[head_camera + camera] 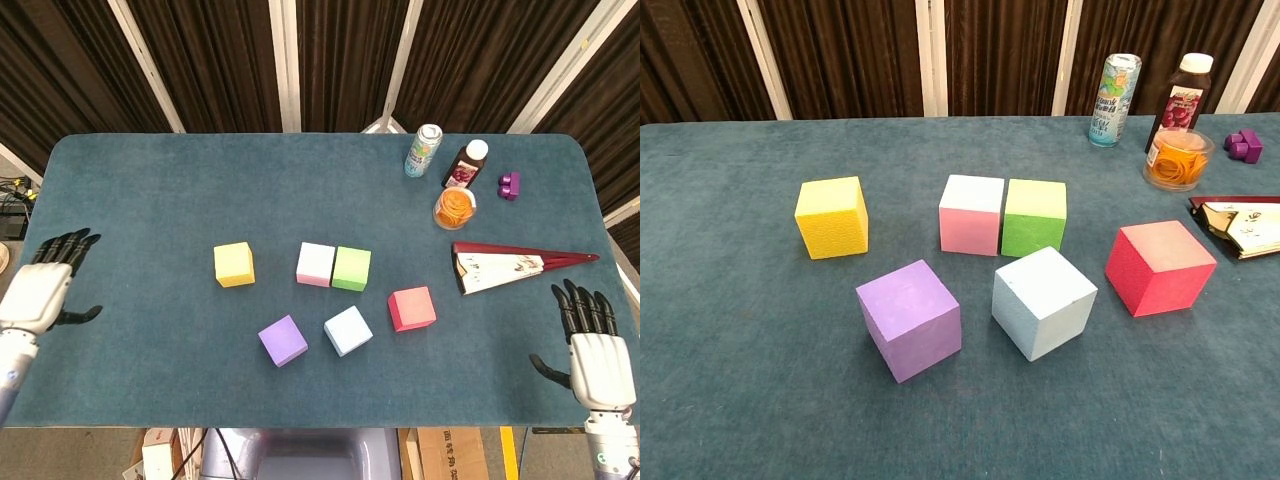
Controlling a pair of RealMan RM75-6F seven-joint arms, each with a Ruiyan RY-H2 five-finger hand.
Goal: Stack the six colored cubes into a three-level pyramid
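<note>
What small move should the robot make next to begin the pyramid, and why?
Probably the left hand should reach for the yellow foam cube and bring it beside the pink foam cube. Pink already touches the green foam cube, so yellow would complete a three-cube base. Both hands are open at the table's edges, and yellow lies nearest the left one.

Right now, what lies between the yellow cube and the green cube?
The pink cube lies between the yellow cube and the green cube. It stands right against the green one, apart from the yellow one. Both the head view and the chest view show this.
</note>
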